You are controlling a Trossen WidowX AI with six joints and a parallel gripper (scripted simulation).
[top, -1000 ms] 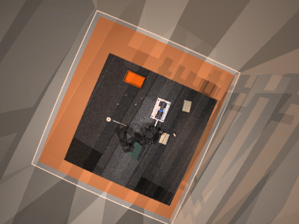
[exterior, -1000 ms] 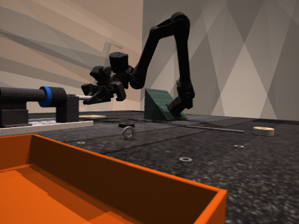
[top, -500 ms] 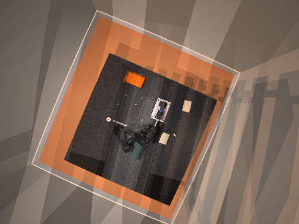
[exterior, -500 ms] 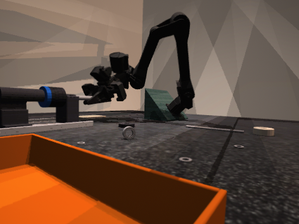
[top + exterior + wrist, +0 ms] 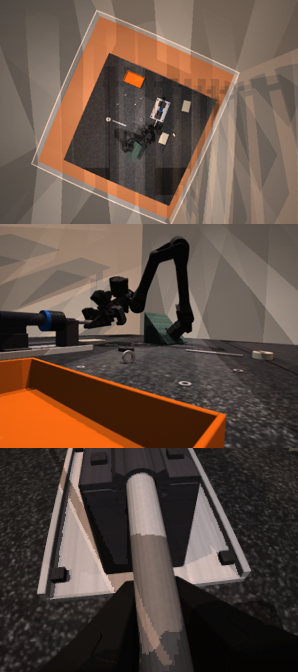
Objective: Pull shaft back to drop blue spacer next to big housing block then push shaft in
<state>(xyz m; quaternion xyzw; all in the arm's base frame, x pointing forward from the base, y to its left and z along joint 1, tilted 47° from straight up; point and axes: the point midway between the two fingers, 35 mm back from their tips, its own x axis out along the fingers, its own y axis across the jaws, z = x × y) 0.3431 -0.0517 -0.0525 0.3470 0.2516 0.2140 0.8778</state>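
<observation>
The shaft (image 5: 156, 121) (image 5: 81, 321) (image 5: 148, 513) is a pale rod sticking out of the black end block (image 5: 67, 333) (image 5: 107, 518) on the white base plate (image 5: 153, 117) (image 5: 85, 347) (image 5: 75, 583). The blue spacer (image 5: 160, 111) (image 5: 46, 320) is up at shaft height, between the big black housing (image 5: 19, 319) and a stack of black spacers (image 5: 58, 321). No gap shows beside it. My gripper (image 5: 155, 126) (image 5: 86, 324) (image 5: 151, 588) is shut on the shaft, outside the end block. The shaft's inner end is hidden.
An orange tray (image 5: 134, 79) (image 5: 19, 417) stands nearest the exterior camera. A green wedge (image 5: 134, 152) (image 5: 154, 328) is by the arm's base. Metal rings (image 5: 123, 357) (image 5: 180, 383), a thin rod (image 5: 119, 123) (image 5: 214, 352), a cream roll (image 5: 262, 356) and pale pads (image 5: 186, 106) (image 5: 163, 138) lie around.
</observation>
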